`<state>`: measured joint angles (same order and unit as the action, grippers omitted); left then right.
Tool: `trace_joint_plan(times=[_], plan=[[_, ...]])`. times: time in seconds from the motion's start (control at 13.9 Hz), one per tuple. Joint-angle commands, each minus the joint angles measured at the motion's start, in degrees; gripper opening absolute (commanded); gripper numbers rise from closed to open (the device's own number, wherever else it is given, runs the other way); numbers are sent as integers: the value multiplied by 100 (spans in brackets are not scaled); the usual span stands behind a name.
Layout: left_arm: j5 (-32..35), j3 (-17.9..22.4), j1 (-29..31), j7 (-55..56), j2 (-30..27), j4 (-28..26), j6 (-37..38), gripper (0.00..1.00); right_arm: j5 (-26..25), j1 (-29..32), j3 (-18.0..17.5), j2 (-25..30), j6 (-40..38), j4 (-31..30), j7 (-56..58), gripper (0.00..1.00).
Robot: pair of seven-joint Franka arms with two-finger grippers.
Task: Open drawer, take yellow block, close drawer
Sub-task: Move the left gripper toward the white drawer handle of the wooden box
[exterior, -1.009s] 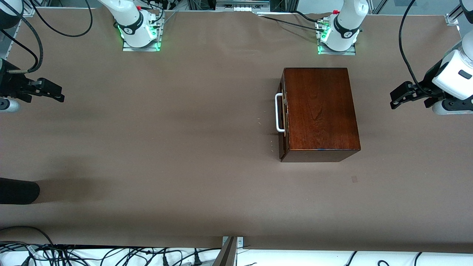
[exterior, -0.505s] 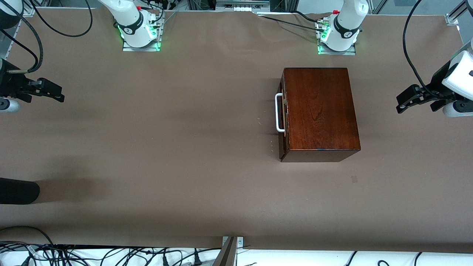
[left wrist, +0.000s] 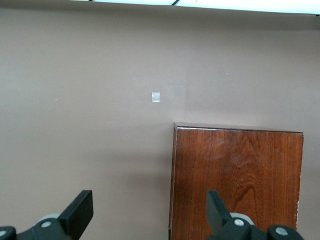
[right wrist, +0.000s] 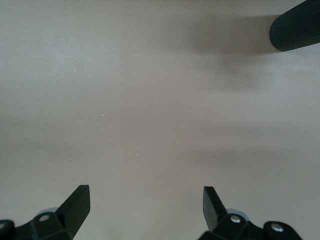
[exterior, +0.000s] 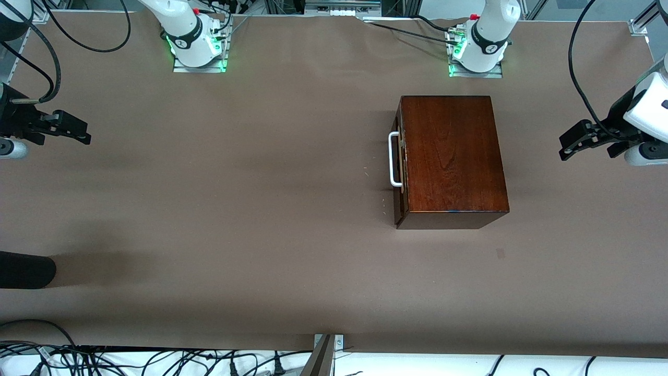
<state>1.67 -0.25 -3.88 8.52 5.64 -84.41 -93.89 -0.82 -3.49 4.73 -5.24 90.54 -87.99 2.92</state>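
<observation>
The glossy dark wooden box point(exterior: 451, 156) stands on the brown table toward the left arm's end. Its drawer point(exterior: 400, 167) is pushed in, with the white U-shaped handle point(exterior: 394, 159) facing the right arm's end. The box top also shows in the left wrist view point(left wrist: 235, 180). The yellow block is hidden. My left gripper point(exterior: 570, 143) is open and empty, in the air at the left arm's end of the table, apart from the box. My right gripper point(exterior: 78, 131) is open and empty at the right arm's end of the table.
A black cylinder point(exterior: 26, 269) juts in over the table edge at the right arm's end, also in the right wrist view point(right wrist: 295, 30). A small pale tape square point(exterior: 500, 254) lies nearer to the front camera than the box. Cables lie below the table's near edge.
My left gripper has drawn back from the box toward the left arm's end of the table, then held still. The right arm has not moved.
</observation>
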Motion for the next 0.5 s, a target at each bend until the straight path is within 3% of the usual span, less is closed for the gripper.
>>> trace_joint_plan(times=[0.0,0.43], plan=[[-123,-10,18,-52,33,83,-16,100,82,59,-42,58,-27,28,68,100],[-105,-37,-34,-105,121,83,-16,100,82,76,-42,58,-18,28,68,100]])
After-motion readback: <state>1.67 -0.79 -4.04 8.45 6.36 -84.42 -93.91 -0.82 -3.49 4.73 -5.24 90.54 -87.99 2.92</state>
